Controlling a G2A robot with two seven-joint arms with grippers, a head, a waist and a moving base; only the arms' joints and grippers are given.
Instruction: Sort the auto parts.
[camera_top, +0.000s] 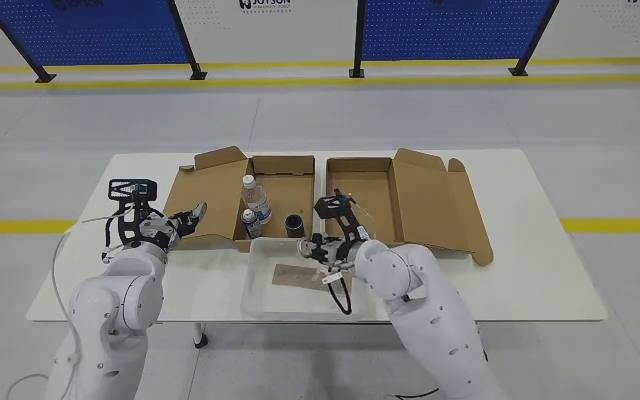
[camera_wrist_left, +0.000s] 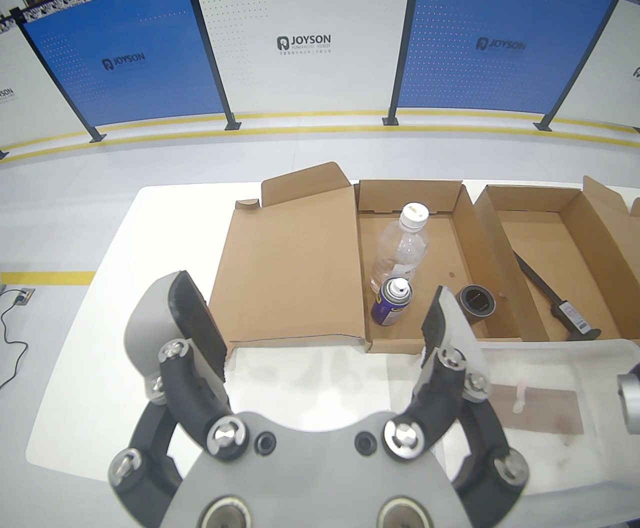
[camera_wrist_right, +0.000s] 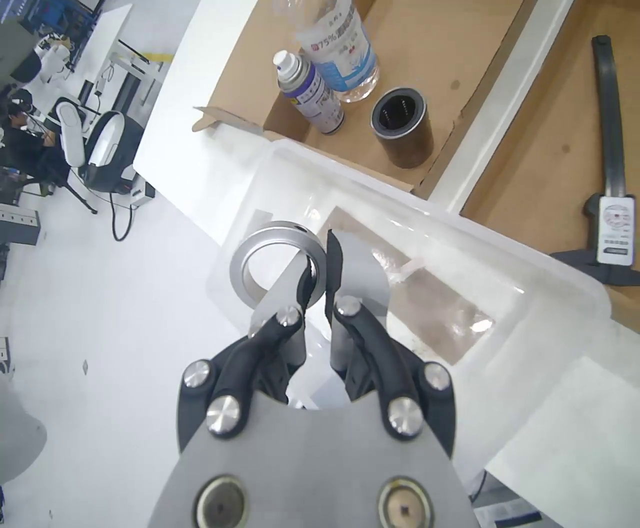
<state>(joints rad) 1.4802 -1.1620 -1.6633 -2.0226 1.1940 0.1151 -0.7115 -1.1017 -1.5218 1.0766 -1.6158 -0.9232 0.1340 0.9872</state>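
Holding anything, is the right hand (camera_wrist_right: 320, 260)? (Sam)

Yes. Its fingers are pinched tight on the rim of a shiny ring (camera_wrist_right: 239, 272). The ring hangs over the clear tray (camera_wrist_right: 450, 225), near 6 o'clock on the table (camera_top: 560, 280). (Jo)

And the left hand (camera_wrist_left: 315, 310)? (Sam)

Its fingers are wide apart with nothing between them. It sits at 10 o'clock from the tray, by the flap of the left box (camera_wrist_left: 415, 192). (Jo)

Where should the ring go? (Sam)

Into a box, I think. The left box, at 11 o'clock from the tray, has a bottle (camera_wrist_left: 400, 250), a spray can (camera_wrist_left: 391, 300) and a black tube (camera_wrist_left: 477, 300). The right box (camera_wrist_right: 550, 100), at 1 o'clock, has a long measuring tool (camera_wrist_right: 612, 125). The ring looks most like the tube, so I'd guess left, but I can't be sure. (Jo)

How can it do that well? (Sam)

Keep the pinch firm, because just one edge is held and the ring could swing or slip. Lift it over the box wall, go low to a bare spot, stay off the bottle, then let go. (Jo)

Do the views differ? (Sam)

The right wrist view makes the pinch plain. From the top, the ring is too small to tell. The top view tells how both boxes and both arms sit on the table. (Jo)
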